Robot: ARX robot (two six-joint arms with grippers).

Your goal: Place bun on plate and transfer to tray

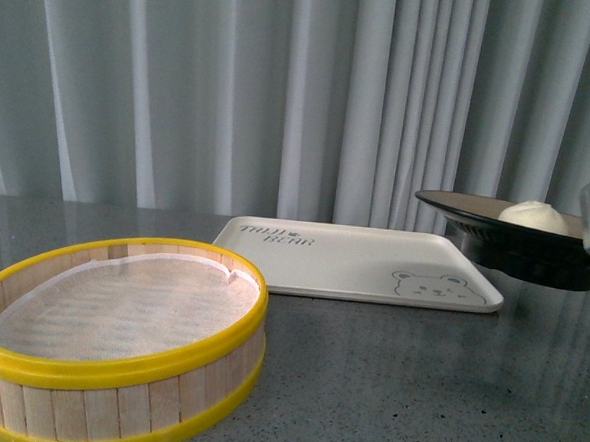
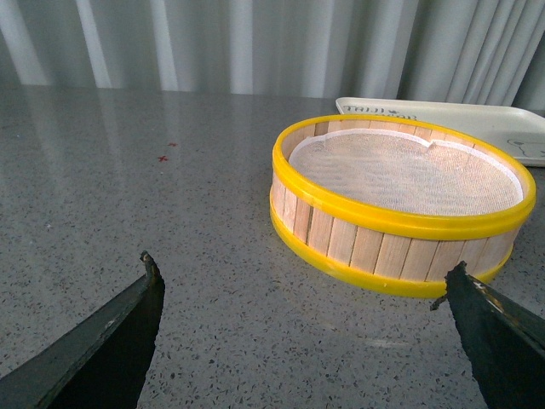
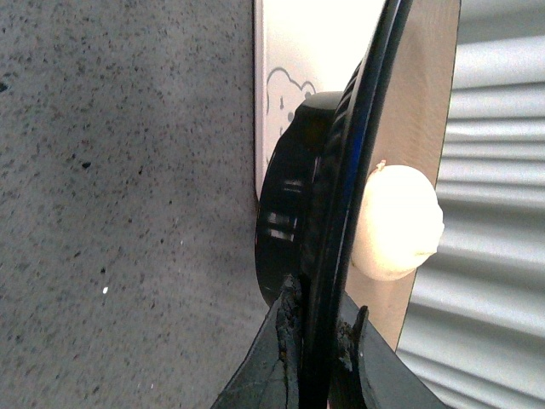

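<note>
The bun [image 1: 534, 217] sits on the plate [image 1: 454, 203] at the right edge of the front view, about mid-height. The plate is held up off the table [image 1: 415, 389], tipped a little. It hangs by the right end of the tray [image 1: 353, 260], near the printed bear. The right claw [image 3: 324, 319] is clamped on the plate's thin black rim, one finger above it and one below.

The hold takes only the rim, so the plate could sag or twist, and the loose bun may then slide or roll off. If the plate comes down too near the tray's edge, its black foot could catch the lip or land half off.

The left claw [image 2: 302, 268] is spread wide and empty, low over the table before the steamer basket [image 1: 116, 370] in the lower left.
</note>
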